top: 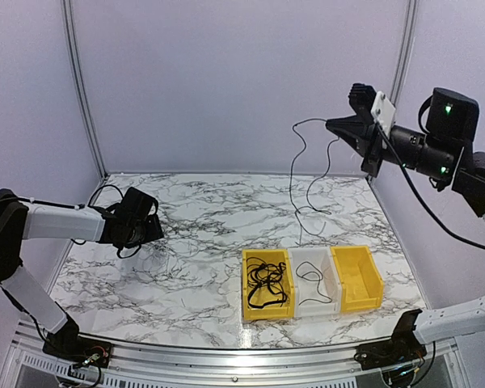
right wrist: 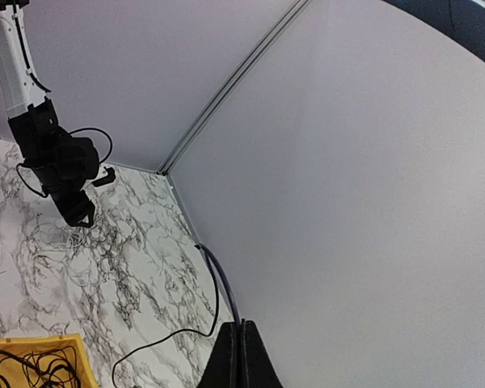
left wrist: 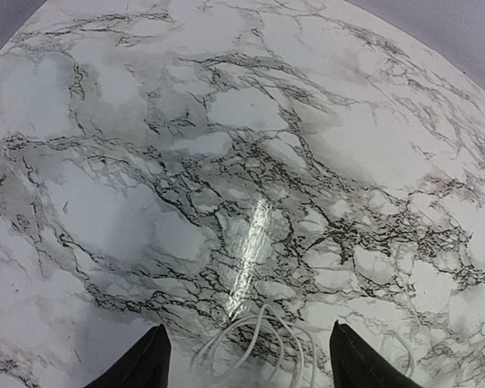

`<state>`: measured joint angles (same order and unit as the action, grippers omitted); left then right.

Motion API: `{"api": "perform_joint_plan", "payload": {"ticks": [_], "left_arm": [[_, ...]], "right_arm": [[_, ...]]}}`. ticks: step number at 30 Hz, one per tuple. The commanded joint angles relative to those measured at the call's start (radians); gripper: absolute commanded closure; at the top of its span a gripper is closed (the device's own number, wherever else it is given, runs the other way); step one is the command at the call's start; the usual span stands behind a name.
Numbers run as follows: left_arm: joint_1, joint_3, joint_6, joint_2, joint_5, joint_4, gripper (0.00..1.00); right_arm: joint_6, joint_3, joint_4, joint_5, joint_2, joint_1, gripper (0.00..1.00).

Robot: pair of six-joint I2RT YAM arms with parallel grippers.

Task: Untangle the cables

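- Black cable (top: pixel 293 174) dangles from the right tool (top: pixel 333 125), which is pinched shut on it high above the table (top: pixel 186 202).
- Left tool (left wrist: pixel 248 339) gapes wide over a white cable (left wrist: pixel 250 319).

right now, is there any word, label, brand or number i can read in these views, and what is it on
No readable text in any view.
The left yellow bin, white bin and right yellow bin show no labels.
The white plate on the right arm looks blank.
The table shows only marble veining.
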<state>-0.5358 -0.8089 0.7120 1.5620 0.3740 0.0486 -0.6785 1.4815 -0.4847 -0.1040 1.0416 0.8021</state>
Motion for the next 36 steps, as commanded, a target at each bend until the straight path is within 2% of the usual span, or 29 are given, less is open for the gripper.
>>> {"api": "perform_joint_plan", "payload": {"ticks": [1, 4, 7, 16, 24, 29, 36], "left_arm": [[0.003, -0.038, -0.024, 0.014, -0.007, 0.004, 0.29], [0.003, -0.036, -0.029, 0.013, -0.006, 0.01, 0.29], [0.003, -0.033, -0.033, 0.013, -0.006, 0.015, 0.29], [0.003, -0.035, -0.044, 0.021, -0.012, 0.023, 0.29], [0.003, -0.024, -0.041, 0.011, -0.014, 0.031, 0.29], [0.003, -0.001, -0.033, -0.004, -0.009, 0.034, 0.29], [0.003, 0.031, -0.018, -0.021, -0.001, 0.034, 0.29]], "right_arm": [[0.042, -0.102, -0.014, 0.042, -0.059, -0.006, 1.0], [0.088, -0.209, 0.008, 0.077, -0.1, -0.039, 1.0], [0.114, -0.289, -0.003, 0.041, -0.145, -0.097, 1.0], [0.05, -0.463, -0.045, 0.006, -0.26, -0.141, 1.0], [-0.013, -0.542, -0.13, -0.116, -0.286, -0.141, 1.0], [-0.048, -0.581, -0.121, -0.19, -0.268, -0.142, 1.0], [0.001, -0.487, -0.073, -0.34, -0.181, -0.13, 1.0]]}}
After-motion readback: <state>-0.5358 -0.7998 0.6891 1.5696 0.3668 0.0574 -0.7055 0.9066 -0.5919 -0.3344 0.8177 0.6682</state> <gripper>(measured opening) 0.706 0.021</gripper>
